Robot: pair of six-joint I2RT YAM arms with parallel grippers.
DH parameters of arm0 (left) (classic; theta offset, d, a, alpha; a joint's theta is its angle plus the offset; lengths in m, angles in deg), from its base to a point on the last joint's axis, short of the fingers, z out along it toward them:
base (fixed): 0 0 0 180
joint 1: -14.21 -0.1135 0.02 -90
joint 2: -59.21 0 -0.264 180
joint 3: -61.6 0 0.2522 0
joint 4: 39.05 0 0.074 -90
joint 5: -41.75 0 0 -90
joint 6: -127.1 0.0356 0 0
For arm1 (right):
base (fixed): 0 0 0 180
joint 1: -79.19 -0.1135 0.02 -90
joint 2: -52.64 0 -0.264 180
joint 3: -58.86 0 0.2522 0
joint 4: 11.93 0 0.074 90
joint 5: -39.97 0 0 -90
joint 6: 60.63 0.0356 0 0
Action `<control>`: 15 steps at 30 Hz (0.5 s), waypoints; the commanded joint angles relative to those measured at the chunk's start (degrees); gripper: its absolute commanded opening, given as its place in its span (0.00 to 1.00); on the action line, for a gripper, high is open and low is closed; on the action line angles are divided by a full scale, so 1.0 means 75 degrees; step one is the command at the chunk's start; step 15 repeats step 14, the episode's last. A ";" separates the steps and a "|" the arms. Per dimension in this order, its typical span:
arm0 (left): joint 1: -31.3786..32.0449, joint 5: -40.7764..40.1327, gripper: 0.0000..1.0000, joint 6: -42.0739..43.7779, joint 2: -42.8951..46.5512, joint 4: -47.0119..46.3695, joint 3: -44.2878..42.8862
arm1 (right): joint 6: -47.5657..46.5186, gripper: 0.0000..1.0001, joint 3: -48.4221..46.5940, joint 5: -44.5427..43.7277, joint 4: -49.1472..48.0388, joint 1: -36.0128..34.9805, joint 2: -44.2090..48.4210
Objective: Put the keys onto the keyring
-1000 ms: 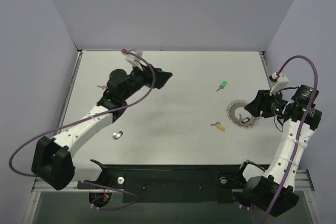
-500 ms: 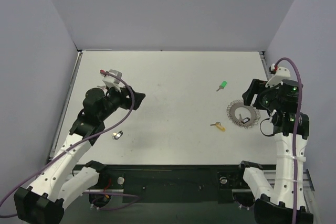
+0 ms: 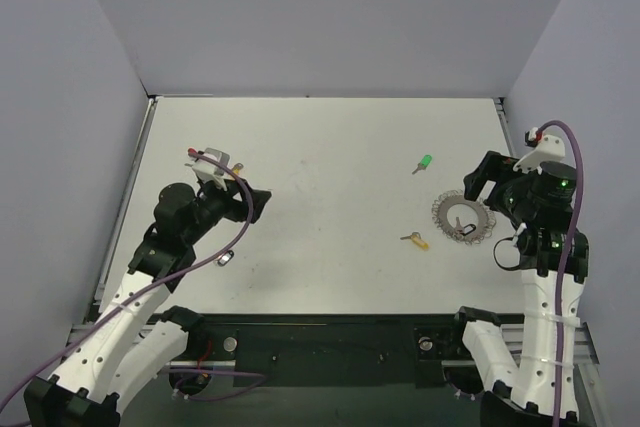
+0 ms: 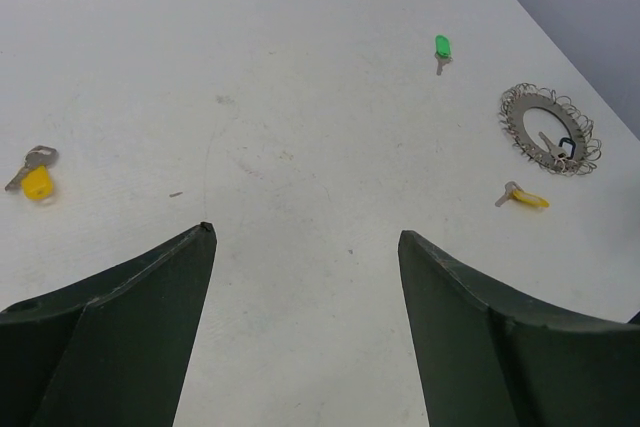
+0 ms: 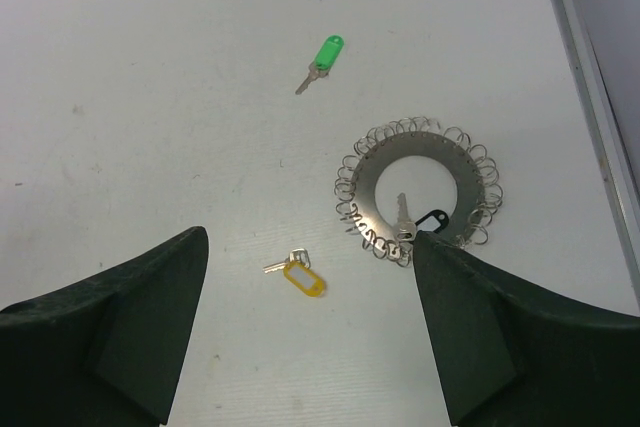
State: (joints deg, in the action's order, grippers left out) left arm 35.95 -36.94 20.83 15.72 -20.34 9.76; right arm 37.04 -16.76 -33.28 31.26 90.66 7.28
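Silvery coiled-wire keyring on R side of white surface, w/ black-tag key inside it; green-headed key far-L of ring, yellow-tag key near-L.

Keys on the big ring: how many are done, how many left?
One looks done: a key with a black tag lies in the coiled silver wire keyring. Nothing is in hand: left gripper and right gripper are open, empty. Left, at least: the green-tagged key, the yellow-tagged key beside the ring, a second yellow-tagged key far left.
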 commanded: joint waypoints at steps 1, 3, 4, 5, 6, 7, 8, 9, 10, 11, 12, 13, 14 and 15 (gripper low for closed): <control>-0.0074 -0.0137 0.85 0.0224 0.0208 -0.0203 0.0050 | 0.0186 0.78 0.0209 0.0086 -0.0326 -0.0040 0.0259; -0.0121 -0.0079 0.86 0.0178 0.0290 -0.0238 0.0097 | 0.0232 0.79 0.0291 0.0098 -0.0338 -0.0040 0.0364; -0.0132 -0.0078 0.88 0.0143 0.0348 -0.0250 0.0121 | 0.0232 0.79 0.0327 0.0098 -0.0338 -0.0029 0.0400; -0.0144 -0.0090 0.91 0.0108 0.0372 -0.0238 0.0144 | 0.0232 0.79 0.0373 0.0110 -0.0350 -0.0029 0.0470; -0.0156 -0.0148 0.93 0.0084 0.0442 -0.0250 0.0156 | 0.0232 0.79 0.0397 0.0122 -0.0350 -0.0029 0.0505; -0.0168 -0.0172 0.95 0.0049 0.0466 -0.0262 0.0179 | 0.0221 0.80 0.0409 0.0145 -0.0327 -0.0017 0.0564; -0.0179 -0.0219 0.96 0.0049 0.0524 -0.0250 0.0191 | 0.0221 0.80 0.0432 0.0168 -0.0338 -0.0017 0.0599; -0.0191 -0.0219 0.97 0.0014 0.0548 -0.0250 0.0203 | 0.0221 0.80 0.0444 0.0180 -0.0338 -0.0017 0.0623; -0.0191 -0.0242 0.97 -0.0021 0.0583 -0.0250 0.0215 | 0.0209 0.80 0.0479 0.0250 -0.0315 0.0006 0.0634; -0.0191 -0.0254 0.97 -0.0033 0.0595 -0.0262 0.0215 | 0.0221 0.80 0.0468 0.0274 -0.0315 0.0018 0.0646; -0.0191 -0.0243 0.97 -0.0045 0.0572 -0.0262 0.0238 | 0.0232 0.80 0.0468 0.0355 -0.0326 0.0030 0.0658; -0.0191 -0.0231 0.97 -0.0034 0.0571 -0.0250 0.0227 | 0.0256 0.79 0.0468 0.0414 -0.0315 0.0076 0.0670; -0.0191 -0.0242 0.97 -0.0033 0.0560 -0.0227 0.0215 | 0.0279 0.80 0.0456 0.0507 -0.0315 0.0100 0.0681; -0.0191 -0.0242 0.97 -0.0033 0.0560 -0.0227 0.0215 | 0.0279 0.80 0.0456 0.0507 -0.0315 0.0100 0.0681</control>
